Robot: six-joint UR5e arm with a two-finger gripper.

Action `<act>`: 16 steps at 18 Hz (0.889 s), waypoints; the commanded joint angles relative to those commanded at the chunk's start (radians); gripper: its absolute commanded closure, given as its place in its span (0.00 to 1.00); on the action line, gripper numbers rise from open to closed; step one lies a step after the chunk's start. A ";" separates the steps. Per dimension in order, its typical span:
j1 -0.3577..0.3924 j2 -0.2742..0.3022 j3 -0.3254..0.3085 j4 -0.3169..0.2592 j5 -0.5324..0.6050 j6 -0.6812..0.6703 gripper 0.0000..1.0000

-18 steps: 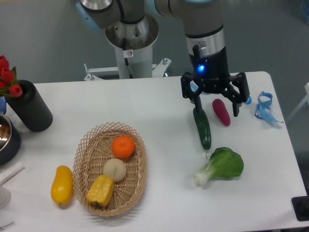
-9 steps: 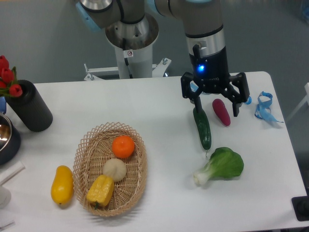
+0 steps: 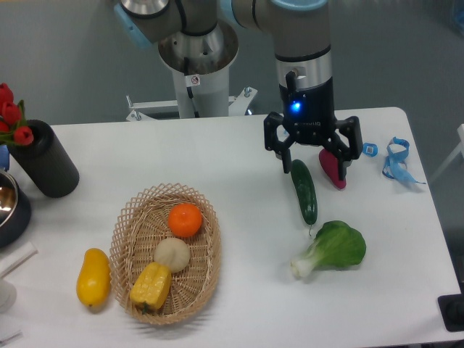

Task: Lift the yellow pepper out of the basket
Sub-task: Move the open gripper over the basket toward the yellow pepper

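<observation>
The yellow pepper (image 3: 151, 286), blocky and ribbed, lies at the near end of the oval wicker basket (image 3: 133, 217) on the left half of the table. An orange (image 3: 185, 220) and a pale round fruit (image 3: 172, 254) share the basket with it. My gripper (image 3: 313, 164) hangs far off to the upper right, over the top of a green cucumber (image 3: 304, 191) and beside a purple eggplant (image 3: 332, 168). Its fingers are spread open with nothing between them.
A smooth yellow mango-like fruit (image 3: 93, 277) lies left of the basket. A bok choy (image 3: 332, 249) sits at the right. A black vase with red tulips (image 3: 42, 159) and a metal bowl (image 3: 10, 206) stand at the left edge. A blue ribbon (image 3: 397, 160) lies far right.
The gripper has shifted slightly left and down and turned a little at the wrist. It stays open. Nothing on the table has moved.
</observation>
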State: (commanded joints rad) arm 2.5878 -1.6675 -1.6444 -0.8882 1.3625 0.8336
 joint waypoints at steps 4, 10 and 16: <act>-0.021 -0.002 0.006 0.000 -0.043 -0.106 0.00; -0.084 -0.034 0.017 0.000 -0.105 -0.319 0.00; -0.198 -0.130 0.045 0.000 -0.102 -0.459 0.00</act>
State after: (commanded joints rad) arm 2.3901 -1.7977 -1.5999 -0.8882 1.2609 0.3745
